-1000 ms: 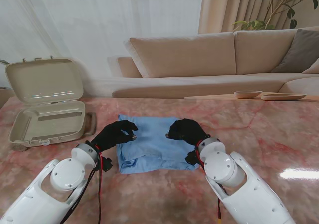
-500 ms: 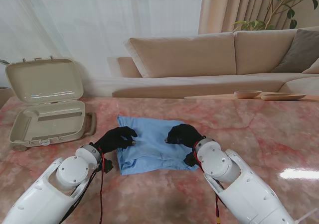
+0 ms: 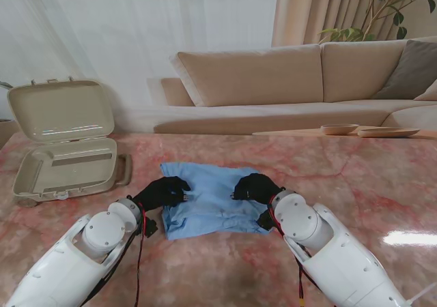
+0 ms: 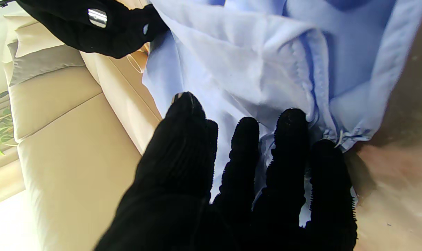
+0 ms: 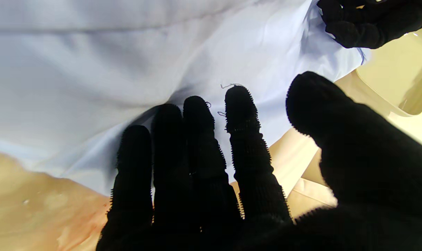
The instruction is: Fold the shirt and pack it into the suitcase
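Blue shirt (image 3: 212, 199) lying rumpled mid-bench (image 3: 355, 184), between left robot hand (image 3: 164, 192) and right robot hand (image 3: 255, 187); fingers loosely spread, resting on opposite edges, gripping nothing. Suitcase (image 3: 65, 143) open, far left.

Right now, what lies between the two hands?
The blue shirt fills the stretch between left hand and right hand; the stand view shows it.

The light blue cotton shirt (image 3: 208, 198) lies rumpled and partly folded on the table, spread between my left hand (image 3: 164, 192) and my right hand (image 3: 256, 187), both resting on its side edges. Its hem is bunched at my left fingertips (image 4: 290, 122). The beige hard-shell suitcase (image 3: 65, 143) sits open, lid upright, well apart beyond my left hand, farther from me.
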Motion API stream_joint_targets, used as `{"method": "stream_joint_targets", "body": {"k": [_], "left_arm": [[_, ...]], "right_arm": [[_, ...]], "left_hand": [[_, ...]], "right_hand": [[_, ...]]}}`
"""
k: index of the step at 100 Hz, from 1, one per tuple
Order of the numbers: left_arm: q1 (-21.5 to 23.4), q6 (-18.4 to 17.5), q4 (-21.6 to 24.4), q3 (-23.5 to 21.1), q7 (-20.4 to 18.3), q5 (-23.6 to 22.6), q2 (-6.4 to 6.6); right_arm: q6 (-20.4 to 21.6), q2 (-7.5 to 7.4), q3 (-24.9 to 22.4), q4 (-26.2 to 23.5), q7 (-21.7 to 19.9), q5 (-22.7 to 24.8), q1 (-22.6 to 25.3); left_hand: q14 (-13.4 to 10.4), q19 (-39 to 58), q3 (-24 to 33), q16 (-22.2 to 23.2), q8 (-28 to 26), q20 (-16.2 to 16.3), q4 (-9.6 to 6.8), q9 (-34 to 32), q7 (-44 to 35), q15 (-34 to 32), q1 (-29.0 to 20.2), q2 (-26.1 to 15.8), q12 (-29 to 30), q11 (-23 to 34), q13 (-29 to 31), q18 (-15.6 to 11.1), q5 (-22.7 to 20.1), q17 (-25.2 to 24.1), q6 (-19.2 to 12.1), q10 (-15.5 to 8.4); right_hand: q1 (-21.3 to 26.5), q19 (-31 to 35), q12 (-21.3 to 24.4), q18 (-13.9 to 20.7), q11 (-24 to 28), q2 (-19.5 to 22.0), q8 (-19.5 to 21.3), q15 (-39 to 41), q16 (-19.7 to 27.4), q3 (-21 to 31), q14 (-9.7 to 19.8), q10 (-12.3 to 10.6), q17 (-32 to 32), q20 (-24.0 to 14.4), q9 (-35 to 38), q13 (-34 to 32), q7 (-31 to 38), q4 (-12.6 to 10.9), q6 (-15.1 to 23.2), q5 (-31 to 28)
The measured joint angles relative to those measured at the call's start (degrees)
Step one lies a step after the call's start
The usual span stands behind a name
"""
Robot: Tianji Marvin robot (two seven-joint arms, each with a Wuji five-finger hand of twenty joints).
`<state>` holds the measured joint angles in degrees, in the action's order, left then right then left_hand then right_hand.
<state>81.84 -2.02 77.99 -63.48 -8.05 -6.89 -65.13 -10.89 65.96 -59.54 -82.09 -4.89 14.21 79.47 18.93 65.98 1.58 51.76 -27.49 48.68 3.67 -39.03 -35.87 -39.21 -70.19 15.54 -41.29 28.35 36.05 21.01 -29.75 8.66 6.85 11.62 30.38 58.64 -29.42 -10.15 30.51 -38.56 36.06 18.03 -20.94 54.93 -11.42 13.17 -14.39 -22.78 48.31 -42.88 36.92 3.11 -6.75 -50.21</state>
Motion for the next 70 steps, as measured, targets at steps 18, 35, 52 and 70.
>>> {"method": "stream_joint_targets", "body": {"k": [18,35,52,70], "left_arm": [[1.54,0.32,2.39,-1.94,0.0,-0.35,-0.09],[3.9,0.81,6.53,-4.36,0.68,-1.89,-0.02],[4.88,1.76,8.08,-6.02,0.8,-2.7,0.15],[4.73,2.89,8.02,-6.25,0.95,-2.08,0.23]], "right_arm": [[-0.18,-0.31,-3.07,-4.56,0.85,1.91,3.09],[-2.28,-0.8,-5.66,-9.12,0.91,6.7,5.44],[-2.62,-0.99,-6.85,-9.25,1.38,5.59,5.41],[-2.73,-0.93,-5.49,-7.98,2.74,2.54,3.25]], "left_hand": [[0.01,-1.27,0.0,0.0,0.0,0.0,0.0,0.0,0.0,0.0,0.0,0.0,-0.01,0.0,0.0,0.0,0.0,0.0,0.0,0.0],[0.01,-1.29,0.0,0.0,0.0,0.0,0.0,0.0,0.0,0.0,0.0,0.0,-0.01,0.0,0.0,0.0,0.0,0.0,0.0,0.0],[0.01,-1.29,0.0,0.0,0.0,0.0,0.0,0.0,0.0,0.0,0.0,0.0,-0.01,0.0,0.0,0.0,0.0,0.0,0.0,0.0],[0.01,-1.29,0.0,0.0,0.0,0.0,0.0,0.0,0.0,0.0,0.0,0.0,-0.01,0.0,0.0,0.0,0.0,0.0,0.0,0.0]], "right_hand": [[0.0,0.69,0.01,-2.84,0.09,0.44,0.17,2.55,-1.36,-0.56,-2.0,1.01,-0.34,0.01,0.0,0.17,-0.77,0.0,0.0,0.0],[-3.02,2.9,-0.45,-4.88,1.29,1.89,3.13,8.24,-6.65,-1.55,-2.81,1.12,-2.84,-3.52,0.52,-1.18,-3.65,0.0,0.0,0.64],[-3.02,2.9,-0.76,-4.89,1.4,1.91,3.6,8.85,-7.23,-1.71,-2.83,1.23,-2.19,-4.15,-0.2,-1.16,-4.88,0.0,0.0,1.31],[-3.02,2.12,-0.69,-3.98,0.7,1.91,4.38,5.77,-5.72,-1.73,-2.83,1.25,-2.16,-4.15,-0.93,-1.11,-4.97,0.0,0.0,1.3]]}}
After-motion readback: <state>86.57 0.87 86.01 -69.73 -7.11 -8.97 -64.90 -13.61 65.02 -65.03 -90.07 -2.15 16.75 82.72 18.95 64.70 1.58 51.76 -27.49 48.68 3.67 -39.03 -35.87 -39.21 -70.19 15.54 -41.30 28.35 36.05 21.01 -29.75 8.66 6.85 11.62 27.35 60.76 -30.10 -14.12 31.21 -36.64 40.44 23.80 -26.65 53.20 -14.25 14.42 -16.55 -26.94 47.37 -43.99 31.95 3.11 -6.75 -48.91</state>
